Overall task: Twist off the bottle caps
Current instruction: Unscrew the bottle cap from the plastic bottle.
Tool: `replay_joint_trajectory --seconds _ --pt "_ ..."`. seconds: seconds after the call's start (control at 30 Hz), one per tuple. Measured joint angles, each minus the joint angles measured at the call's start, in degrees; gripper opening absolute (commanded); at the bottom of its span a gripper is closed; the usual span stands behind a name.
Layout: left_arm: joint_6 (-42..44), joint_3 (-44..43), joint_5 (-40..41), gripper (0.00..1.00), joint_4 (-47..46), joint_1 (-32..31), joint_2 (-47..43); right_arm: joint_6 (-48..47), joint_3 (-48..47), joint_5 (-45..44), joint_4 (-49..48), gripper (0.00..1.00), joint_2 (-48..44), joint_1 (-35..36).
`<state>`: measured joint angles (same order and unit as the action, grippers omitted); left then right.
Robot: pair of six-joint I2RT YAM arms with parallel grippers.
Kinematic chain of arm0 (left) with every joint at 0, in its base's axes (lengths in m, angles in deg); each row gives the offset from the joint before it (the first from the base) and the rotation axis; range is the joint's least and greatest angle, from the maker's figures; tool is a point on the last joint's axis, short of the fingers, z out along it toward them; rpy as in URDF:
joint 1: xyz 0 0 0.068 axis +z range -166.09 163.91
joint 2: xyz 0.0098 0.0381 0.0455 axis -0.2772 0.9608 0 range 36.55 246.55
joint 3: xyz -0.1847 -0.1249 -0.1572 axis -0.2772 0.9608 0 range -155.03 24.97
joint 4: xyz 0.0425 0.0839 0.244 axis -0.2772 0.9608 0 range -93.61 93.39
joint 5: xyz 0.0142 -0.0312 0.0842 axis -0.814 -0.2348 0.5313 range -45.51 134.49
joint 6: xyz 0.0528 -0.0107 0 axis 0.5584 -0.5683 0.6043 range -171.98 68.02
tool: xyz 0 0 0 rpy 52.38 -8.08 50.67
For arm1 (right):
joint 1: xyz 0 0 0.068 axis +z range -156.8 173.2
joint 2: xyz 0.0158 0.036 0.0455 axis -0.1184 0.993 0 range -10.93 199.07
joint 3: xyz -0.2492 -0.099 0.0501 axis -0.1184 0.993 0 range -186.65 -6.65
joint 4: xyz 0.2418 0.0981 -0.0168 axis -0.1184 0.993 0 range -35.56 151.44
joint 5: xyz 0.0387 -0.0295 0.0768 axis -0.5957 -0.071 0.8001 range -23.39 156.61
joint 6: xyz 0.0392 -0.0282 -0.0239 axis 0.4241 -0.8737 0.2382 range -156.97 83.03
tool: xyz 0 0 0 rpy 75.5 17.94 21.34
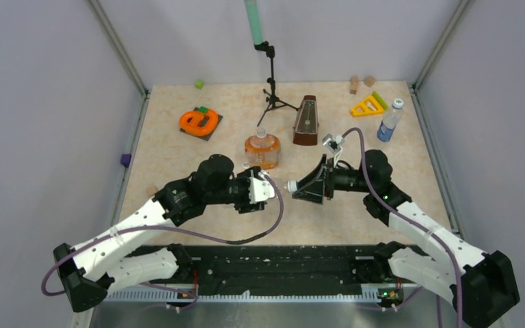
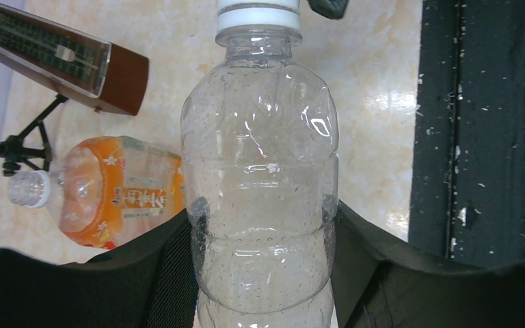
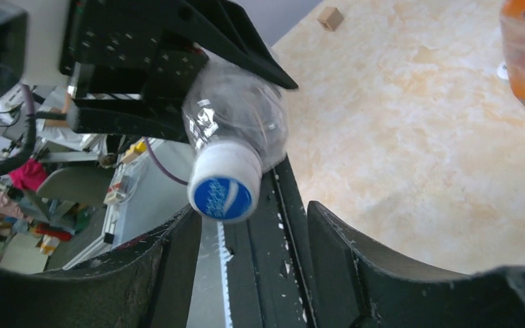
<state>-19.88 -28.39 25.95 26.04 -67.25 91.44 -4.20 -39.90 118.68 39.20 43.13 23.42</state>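
My left gripper (image 1: 266,188) (image 2: 263,215) is shut on the plain clear bottle (image 2: 260,157), holding it sideways above the table with its neck pointing right. Its cap (image 3: 223,190) (image 1: 291,186), white with a blue printed top, sits on the neck. My right gripper (image 3: 253,229) (image 1: 303,187) faces that cap with its jaws open; the cap lies just beyond the left finger (image 3: 167,263), apart from both pads. The squat orange bottle (image 1: 262,151) (image 2: 119,191) stands behind. A blue-label bottle (image 1: 389,122) with a white cap (image 1: 398,104) stands at the far right.
A brown metronome (image 1: 306,121) and a black tripod stand (image 1: 272,96) rise behind the orange bottle. An orange toy (image 1: 199,121) lies back left, a yellow triangle (image 1: 368,106) and wooden blocks (image 1: 361,83) back right. A black rail (image 1: 266,263) borders the near edge.
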Motion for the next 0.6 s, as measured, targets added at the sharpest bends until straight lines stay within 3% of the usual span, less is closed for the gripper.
replay_joint_trajectory --seconds 0.23,0.47,0.6 --pt "2.9 0.0 5.3 0.0 -2.5 -0.3 0.1 7.1 7.5 -5.5 -3.2 0.59 -4.3 0.0" --pt "5.5 1.6 11.0 0.0 -6.0 -1.4 0.4 16.0 8.1 -12.5 -7.3 0.65 -6.5 0.0" --pt "6.5 3.3 13.2 0.0 -7.2 -2.2 0.4 18.9 6.8 -17.8 -4.8 0.66 -6.8 0.0"
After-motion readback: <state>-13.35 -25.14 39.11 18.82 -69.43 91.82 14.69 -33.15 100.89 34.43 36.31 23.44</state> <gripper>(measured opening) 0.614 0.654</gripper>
